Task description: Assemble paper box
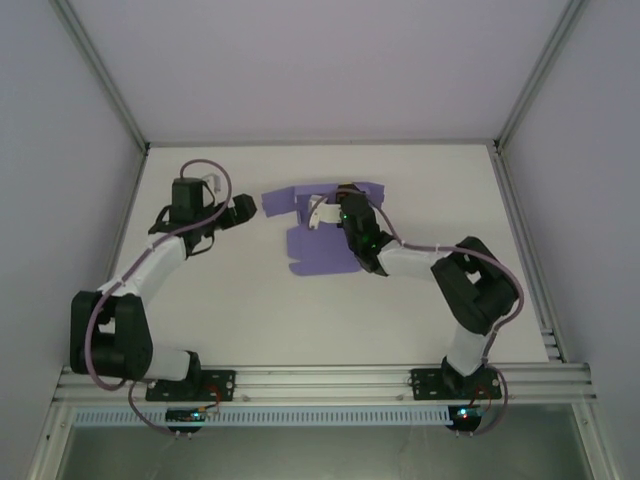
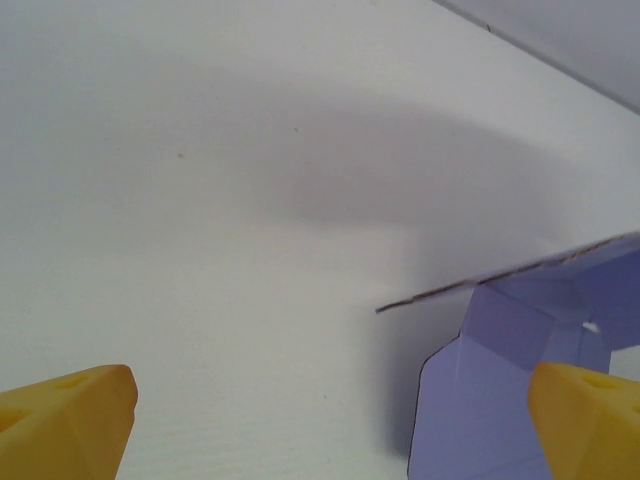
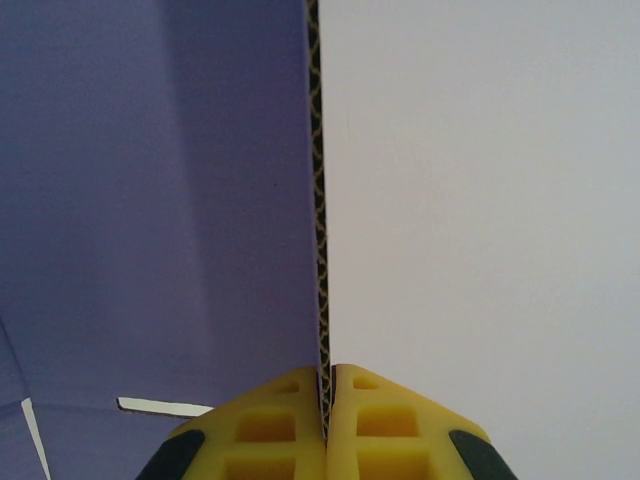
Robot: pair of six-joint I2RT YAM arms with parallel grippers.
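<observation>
Two pincers: the right pincer point(image 3: 325, 378) is clamped tight on a raised flap of the lavender paper box point(image 1: 320, 252), mid table point(image 1: 240, 310); the left pincer point(image 2: 330, 390) gapes wide, empty, just beside it.

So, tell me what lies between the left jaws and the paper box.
Nothing: in the top view, only bare white table separates the open left jaws from the paper box.
</observation>
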